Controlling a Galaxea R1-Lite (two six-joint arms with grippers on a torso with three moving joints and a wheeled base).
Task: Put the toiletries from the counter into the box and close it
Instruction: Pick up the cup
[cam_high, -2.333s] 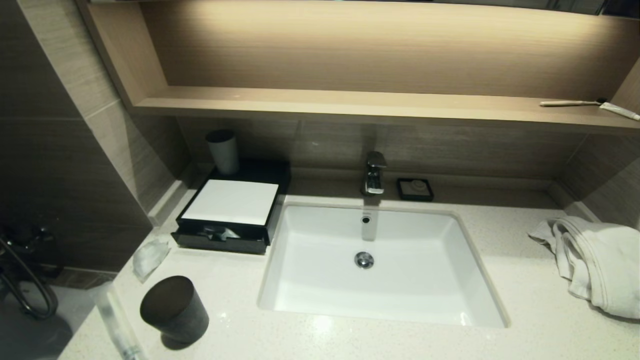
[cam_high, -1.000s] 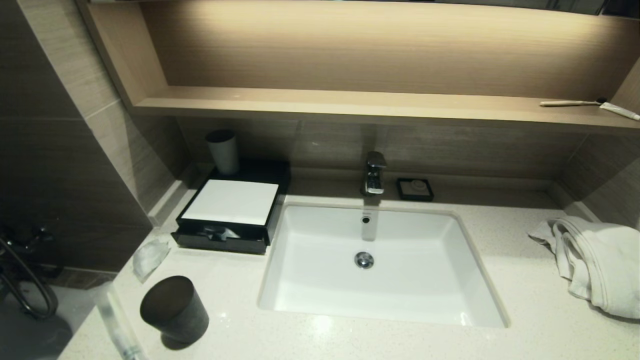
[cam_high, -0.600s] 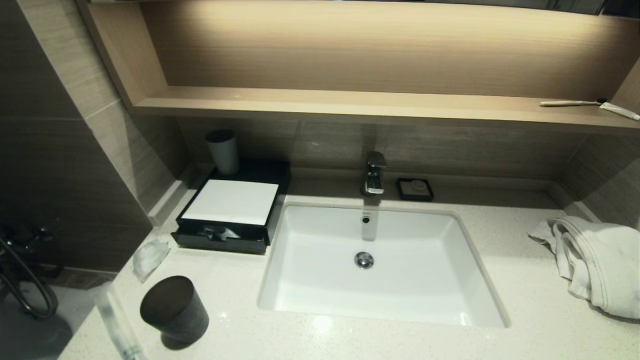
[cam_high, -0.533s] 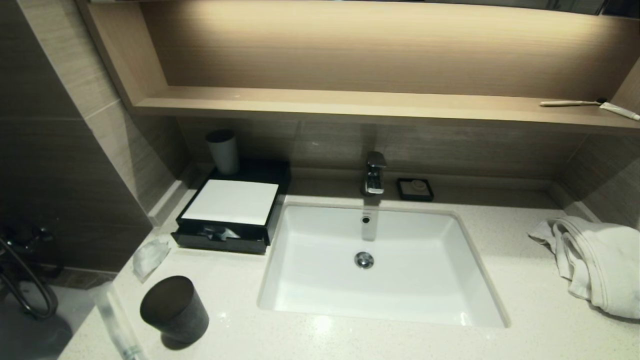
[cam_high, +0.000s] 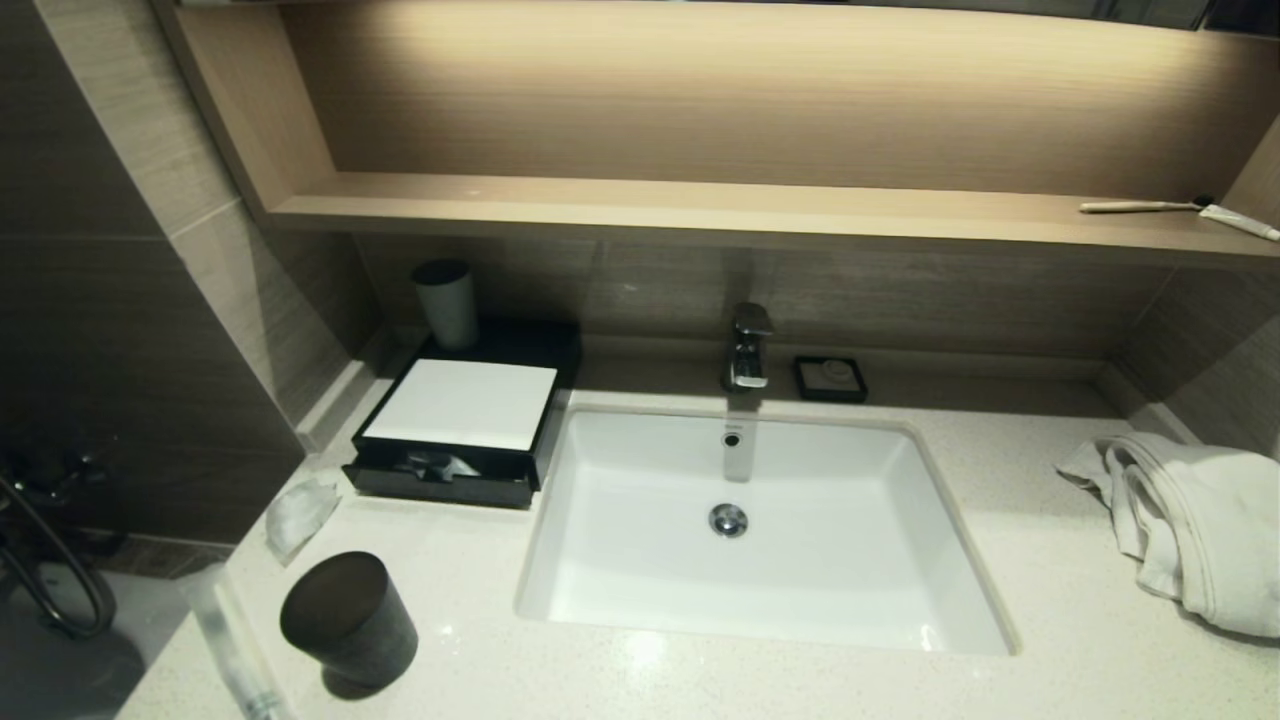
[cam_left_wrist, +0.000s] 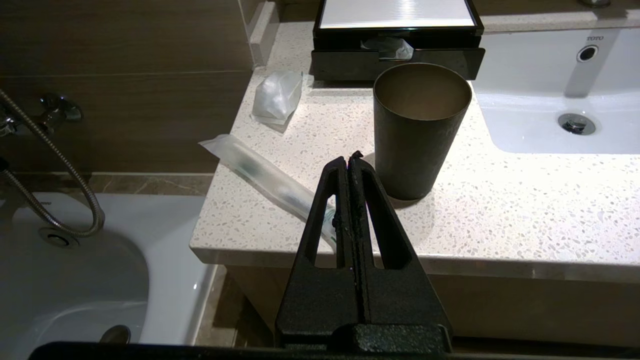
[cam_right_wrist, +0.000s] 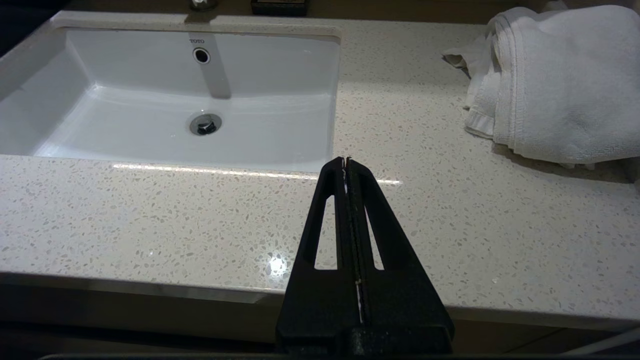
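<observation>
The left hand (cam_left_wrist: 349, 159) hovers clenched and empty over the front edge of the bench (cam_left_wrist: 500, 210). A wrapped toothbrush (cam_left_wrist: 265, 175) lies on the bench just beyond its tips, running partly under them. A dark cup (cam_left_wrist: 417, 127) stands just beside it. A clear packet (cam_left_wrist: 277, 95) lies farther back, near the black box (cam_high: 450, 425), whose drawer (cam_left_wrist: 397, 62) is pulled out with wrapped things inside. The right hand (cam_right_wrist: 345, 161) hangs clenched and empty over the bench before the sink (cam_right_wrist: 30, 90), well apart from the box, with a towel (cam_right_wrist: 560, 80) nearby.
</observation>
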